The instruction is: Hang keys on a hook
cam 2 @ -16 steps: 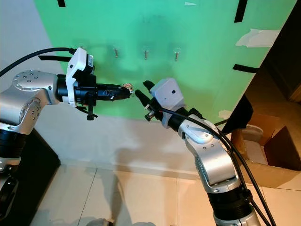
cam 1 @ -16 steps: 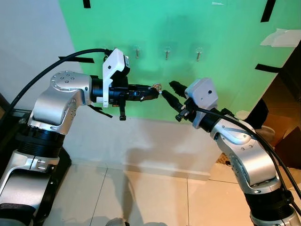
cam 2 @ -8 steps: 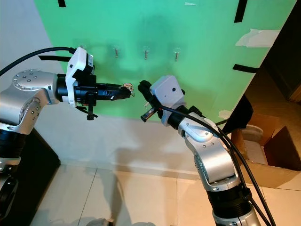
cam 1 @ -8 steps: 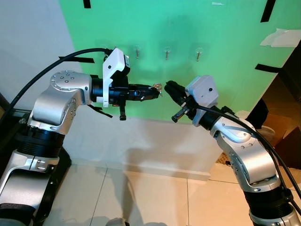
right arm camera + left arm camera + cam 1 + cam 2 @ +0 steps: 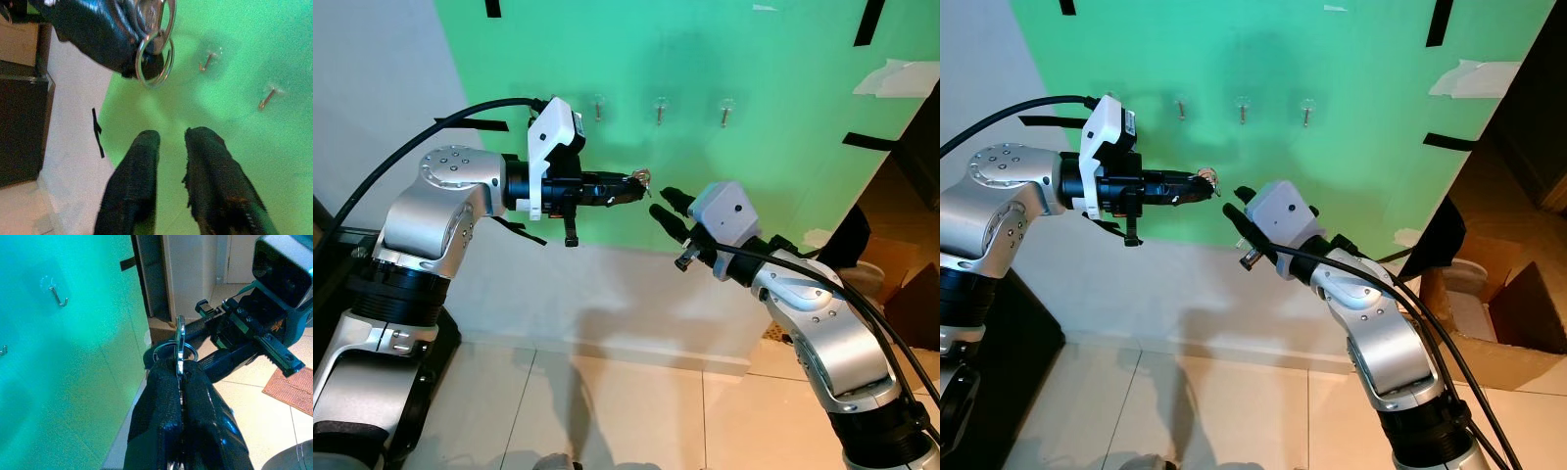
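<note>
From the left eye view, the left gripper (image 5: pixel 636 183) reaches out level in front of the green wall (image 5: pixel 783 88), its fingers pinched tight on the keys (image 5: pixel 643 177). Three hooks (image 5: pixel 660 111) sit in a row on the wall above, well apart from the keys. The right gripper (image 5: pixel 664 206) hangs just below and beside the keys — not touching them.

The right eye view gives the same layout: keys (image 5: pixel 1206 179) at the left fingertips, hooks (image 5: pixel 1243 108) higher up.

In the left wrist view, the two black fingers (image 5: pixel 161 401) are closed on a flat metal key, with the key ring (image 5: pixel 171 351) standing free just past the tips.

In the right wrist view, the right fingers (image 5: pixel 134 181) are slightly parted and hold nothing; the ring (image 5: pixel 154 61) dangles ahead of them.

The keys look light, rigid and slick — liable to swing or slip. The grip seems best kept on the flat key, leaving the ring open to catch a hook.
</note>
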Available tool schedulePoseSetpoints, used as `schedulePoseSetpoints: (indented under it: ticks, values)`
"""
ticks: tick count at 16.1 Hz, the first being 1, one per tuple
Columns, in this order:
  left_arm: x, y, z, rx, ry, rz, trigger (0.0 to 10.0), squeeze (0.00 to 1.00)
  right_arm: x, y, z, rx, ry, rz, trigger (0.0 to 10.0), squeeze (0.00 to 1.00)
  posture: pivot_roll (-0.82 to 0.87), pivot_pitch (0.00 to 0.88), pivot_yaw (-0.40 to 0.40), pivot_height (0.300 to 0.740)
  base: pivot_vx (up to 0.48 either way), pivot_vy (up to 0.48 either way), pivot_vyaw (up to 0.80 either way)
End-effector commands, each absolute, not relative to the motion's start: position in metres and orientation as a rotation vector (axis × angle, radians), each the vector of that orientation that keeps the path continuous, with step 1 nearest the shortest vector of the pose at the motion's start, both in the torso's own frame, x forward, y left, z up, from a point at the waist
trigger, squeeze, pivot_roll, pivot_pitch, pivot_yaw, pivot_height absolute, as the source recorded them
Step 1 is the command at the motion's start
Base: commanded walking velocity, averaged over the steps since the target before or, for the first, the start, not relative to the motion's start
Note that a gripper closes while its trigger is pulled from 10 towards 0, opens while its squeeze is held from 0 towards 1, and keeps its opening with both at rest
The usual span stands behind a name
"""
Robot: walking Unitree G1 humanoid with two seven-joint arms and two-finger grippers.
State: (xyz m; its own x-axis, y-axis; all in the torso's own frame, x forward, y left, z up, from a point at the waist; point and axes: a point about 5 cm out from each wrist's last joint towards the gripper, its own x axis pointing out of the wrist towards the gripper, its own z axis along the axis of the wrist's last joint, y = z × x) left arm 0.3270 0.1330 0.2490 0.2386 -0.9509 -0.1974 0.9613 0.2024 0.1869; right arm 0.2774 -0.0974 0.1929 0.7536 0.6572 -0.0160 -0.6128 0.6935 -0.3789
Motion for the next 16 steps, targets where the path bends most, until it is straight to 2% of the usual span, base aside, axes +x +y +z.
schedulePoseSetpoints:
  ticks: [1,4,5,6,16]
  values:
    - [0.326,0.133,0.253,0.321,0.028,-1.334,10.0,0.00,0.277,-0.096,0.201,-0.399,-0.169,0.683,10.0,1.00,-0.04,0.000,0.014,0.740,0.000,0.000,0.00]
    - [0.329,0.133,0.252,0.323,0.028,-1.317,10.0,0.00,0.277,-0.092,0.206,-0.428,-0.204,0.668,10.0,1.00,-0.03,0.000,0.010,0.740,0.000,0.000,0.00]
    - [0.329,0.133,0.252,0.322,0.028,-1.316,10.0,0.00,0.276,-0.090,0.206,-0.428,-0.208,0.673,10.0,0.19,-0.03,0.000,0.010,0.740,0.000,0.000,0.00]
    - [0.329,0.133,0.252,0.321,0.028,-1.316,10.0,0.00,0.276,-0.088,0.208,-0.426,-0.218,0.672,10.0,0.00,-0.03,0.000,0.009,0.740,0.000,0.000,0.00]
    - [0.330,0.132,0.250,0.314,0.037,-1.320,10.0,0.00,0.279,-0.079,0.221,-0.358,-0.290,0.656,10.0,0.00,-0.03,0.000,0.011,0.740,0.000,0.000,0.00]
